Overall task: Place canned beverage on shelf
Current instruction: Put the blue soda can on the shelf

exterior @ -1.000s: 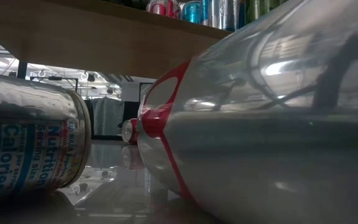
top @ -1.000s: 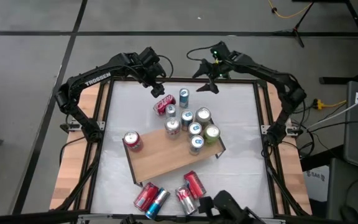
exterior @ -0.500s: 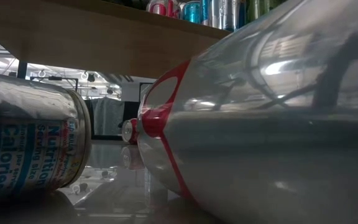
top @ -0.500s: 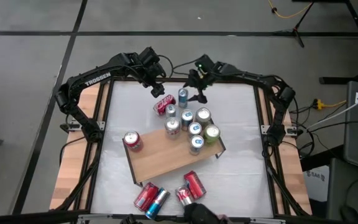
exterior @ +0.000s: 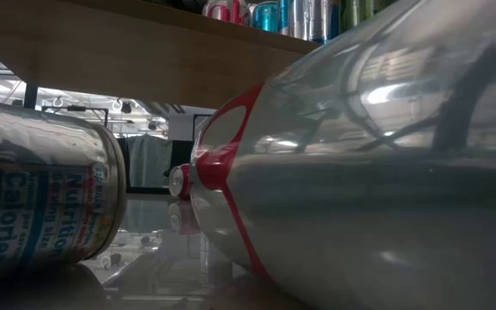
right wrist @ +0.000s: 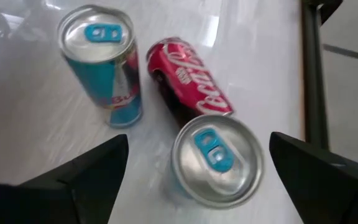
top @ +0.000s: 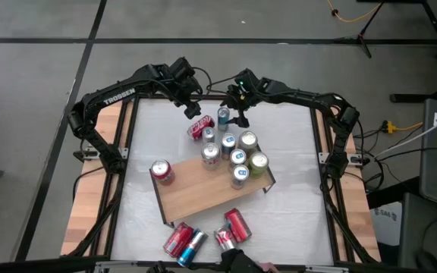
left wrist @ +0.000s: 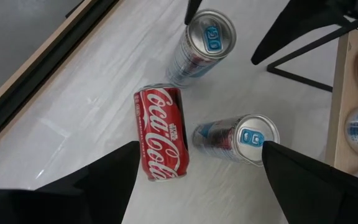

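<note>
The blue can [top: 224, 117] standing on the white tabletop [top: 294, 144] just behind the shelf [top: 207, 189] looks to be the one being gone for: the right gripper [top: 241, 114] hangs over it with its fingers spread wide and nothing between them, and in the right wrist view the can's silver lid [right wrist: 216, 158] sits between the two fingers. The crowding is the main danger. A red cola can [top: 199, 127] lies on its side just beside it, and a second slim blue can [top: 209, 135] stands close by. A finger coming down off-centre could clip the lid and topple the upright can, or nudge the cola can so it rolls. The left gripper [top: 190, 108] hovers over that same cluster, fingers also apart and empty, so the two arms might foul each other. The shelf already carries seven cans, six bunched towards its right end; the gaps there are hard to judge from above, so setting down there risks knocking a neighbour
</note>
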Controlling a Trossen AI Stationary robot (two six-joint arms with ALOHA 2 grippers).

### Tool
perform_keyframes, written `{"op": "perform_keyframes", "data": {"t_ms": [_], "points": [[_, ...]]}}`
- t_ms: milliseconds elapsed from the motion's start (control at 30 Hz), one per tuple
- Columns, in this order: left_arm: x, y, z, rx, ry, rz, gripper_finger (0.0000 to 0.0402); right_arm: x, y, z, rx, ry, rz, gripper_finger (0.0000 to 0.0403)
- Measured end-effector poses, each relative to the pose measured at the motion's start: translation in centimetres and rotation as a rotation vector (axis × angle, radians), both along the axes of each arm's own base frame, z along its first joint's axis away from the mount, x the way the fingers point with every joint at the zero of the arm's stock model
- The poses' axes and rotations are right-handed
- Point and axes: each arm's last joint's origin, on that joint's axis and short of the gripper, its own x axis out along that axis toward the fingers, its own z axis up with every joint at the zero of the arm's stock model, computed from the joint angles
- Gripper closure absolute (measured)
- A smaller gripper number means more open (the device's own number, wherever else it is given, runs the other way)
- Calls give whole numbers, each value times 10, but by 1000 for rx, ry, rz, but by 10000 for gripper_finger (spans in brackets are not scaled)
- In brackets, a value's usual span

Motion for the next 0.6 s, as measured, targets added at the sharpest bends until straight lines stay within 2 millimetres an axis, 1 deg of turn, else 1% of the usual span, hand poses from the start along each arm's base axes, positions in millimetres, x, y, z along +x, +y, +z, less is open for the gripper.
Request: {"op": "perform_keyframes", "data": {"t_ms": [167,333,400,600], "points": [[0,0,0,0,0,0,74,3,-3,3,-13,-33,-43,24],[0,0,0,0,0,0,74,3,-5,2,-15,-14,-98,24],[0,0,0,0,0,0,74,4,-5,-2,-4,2,-104,24],[0,-1,0,0,0,-3,74,7,-7,-23,40,69,-121,24]]}}
